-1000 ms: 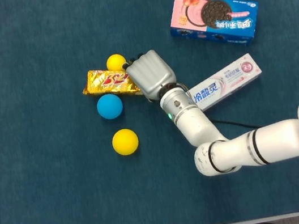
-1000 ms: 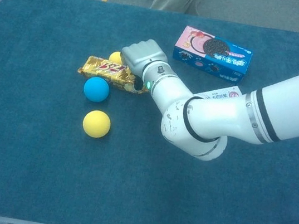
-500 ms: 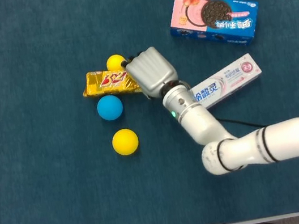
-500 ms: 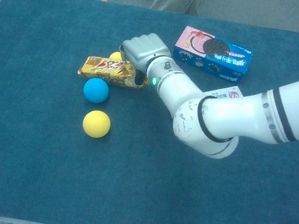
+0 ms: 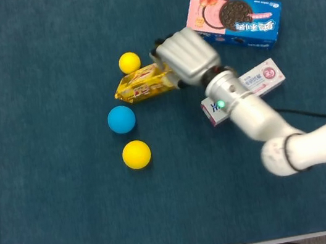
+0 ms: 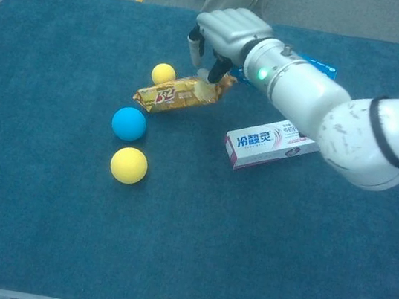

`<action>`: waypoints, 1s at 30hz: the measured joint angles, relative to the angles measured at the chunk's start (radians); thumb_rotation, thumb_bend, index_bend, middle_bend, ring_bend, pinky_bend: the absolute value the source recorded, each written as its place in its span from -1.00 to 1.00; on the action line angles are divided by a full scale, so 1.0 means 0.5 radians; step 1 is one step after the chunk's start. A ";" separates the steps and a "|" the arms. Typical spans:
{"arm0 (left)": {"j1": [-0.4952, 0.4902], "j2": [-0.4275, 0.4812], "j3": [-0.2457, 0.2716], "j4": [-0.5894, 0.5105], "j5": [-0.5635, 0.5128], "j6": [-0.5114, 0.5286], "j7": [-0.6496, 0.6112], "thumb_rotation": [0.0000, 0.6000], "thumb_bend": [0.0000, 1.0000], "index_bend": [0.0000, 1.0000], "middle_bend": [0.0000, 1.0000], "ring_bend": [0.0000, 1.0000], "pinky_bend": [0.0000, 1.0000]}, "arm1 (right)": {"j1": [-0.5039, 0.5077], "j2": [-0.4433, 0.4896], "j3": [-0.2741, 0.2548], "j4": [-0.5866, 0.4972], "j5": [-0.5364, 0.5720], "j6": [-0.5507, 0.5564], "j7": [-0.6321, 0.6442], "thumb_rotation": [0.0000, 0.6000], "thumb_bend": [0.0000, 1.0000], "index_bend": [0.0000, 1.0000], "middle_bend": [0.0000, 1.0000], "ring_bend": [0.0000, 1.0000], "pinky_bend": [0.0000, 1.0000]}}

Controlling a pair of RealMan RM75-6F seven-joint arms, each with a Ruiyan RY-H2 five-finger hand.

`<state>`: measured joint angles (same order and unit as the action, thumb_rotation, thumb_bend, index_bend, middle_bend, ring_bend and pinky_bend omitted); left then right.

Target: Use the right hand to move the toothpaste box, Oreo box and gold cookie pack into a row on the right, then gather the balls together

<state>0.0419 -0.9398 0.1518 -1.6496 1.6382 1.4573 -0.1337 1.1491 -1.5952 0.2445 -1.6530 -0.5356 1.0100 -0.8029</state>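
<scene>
My right hand (image 5: pixel 185 57) pinches the right end of the gold cookie pack (image 5: pixel 142 83), its far end tilting down to my left. The Oreo box (image 5: pixel 239 16) lies just beyond my hand, the toothpaste box (image 5: pixel 255 83) beside my wrist, the balls off to my left

The right hand (image 5: pixel 187 58) is matte grey, on a glossy white arm with black joint bands and a green light.

Shiny foil gold cookie pack (image 5: pixel 143 84); matt tbl cloth (image 5: pixel 52 209).
</scene>
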 measured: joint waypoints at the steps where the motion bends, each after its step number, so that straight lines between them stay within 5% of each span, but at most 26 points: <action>1: -0.001 -0.001 -0.001 0.001 -0.002 -0.001 0.000 1.00 -0.37 -0.83 -0.59 -0.95 -0.85 | -0.027 0.057 -0.011 -0.044 -0.039 -0.002 0.027 1.00 -0.30 0.03 -0.20 -0.16 0.52; 11: -0.034 -0.021 -0.008 0.003 -0.011 -0.053 0.007 1.00 -0.37 -0.83 -0.59 -0.95 -0.85 | -0.310 0.525 -0.174 -0.303 -0.416 -0.032 0.353 1.00 -0.35 0.04 -0.18 -0.14 0.52; 14: -0.046 -0.023 -0.012 -0.016 0.004 -0.058 0.029 1.00 -0.37 -0.83 -0.59 -0.95 -0.85 | -0.360 0.583 -0.212 -0.339 -0.509 -0.064 0.434 1.00 -0.51 -0.01 -0.18 -0.17 0.52; 22: -0.034 -0.012 -0.002 -0.043 -0.005 -0.048 0.061 1.00 -0.37 -0.83 -0.59 -0.95 -0.85 | -0.311 0.542 -0.228 -0.333 -0.475 -0.188 0.444 1.00 -0.97 -0.38 -0.30 -0.37 0.34; 30: -0.016 -0.009 0.010 -0.044 -0.019 -0.041 0.065 1.00 -0.37 -0.83 -0.59 -0.95 -0.85 | -0.165 0.376 -0.208 -0.248 -0.290 -0.240 0.348 1.00 -1.00 -0.44 -0.35 -0.42 0.30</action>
<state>0.0338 -0.9444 0.1570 -1.6719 1.6286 1.4369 -0.1012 1.0665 -1.4070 0.1403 -1.7769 -0.6804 0.8900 -0.6288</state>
